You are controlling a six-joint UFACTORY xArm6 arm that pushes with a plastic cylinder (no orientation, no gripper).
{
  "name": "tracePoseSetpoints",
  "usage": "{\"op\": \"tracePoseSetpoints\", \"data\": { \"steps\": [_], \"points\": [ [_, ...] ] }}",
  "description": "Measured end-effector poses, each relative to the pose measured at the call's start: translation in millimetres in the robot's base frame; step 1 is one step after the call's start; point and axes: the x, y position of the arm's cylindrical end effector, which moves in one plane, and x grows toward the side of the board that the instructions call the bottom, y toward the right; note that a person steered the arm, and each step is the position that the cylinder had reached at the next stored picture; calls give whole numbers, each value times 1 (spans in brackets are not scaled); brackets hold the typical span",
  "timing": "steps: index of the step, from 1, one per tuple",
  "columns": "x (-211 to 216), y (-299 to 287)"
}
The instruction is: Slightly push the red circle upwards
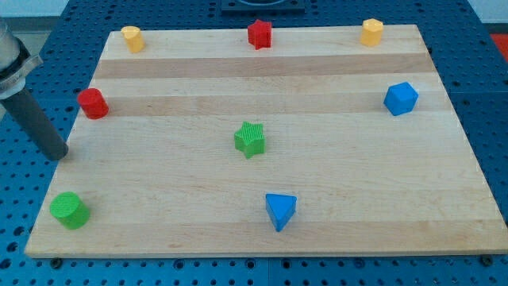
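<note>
my tip (59, 156) below-left of red circle (93, 103), apart, at wooden board's left edge

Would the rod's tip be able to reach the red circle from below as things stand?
Probably yes: my tip sits below and slightly left of the red circle, with only bare board between them.

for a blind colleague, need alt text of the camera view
My tip rests at the wooden board's left edge, just below the red circle and apart from it. Seven other coloured blocks lie scattered across the board.
</note>
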Motion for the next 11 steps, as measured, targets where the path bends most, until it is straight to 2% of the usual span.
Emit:
{"op": "tracePoseSetpoints", "data": {
  "steps": [3, 5, 6, 7, 8, 10, 11],
  "points": [
    [-35, -1],
    [-44, -1],
    [-80, 0],
    [-156, 0],
    [-177, 0],
    [-151, 0],
    [-124, 0]
  ]
}}
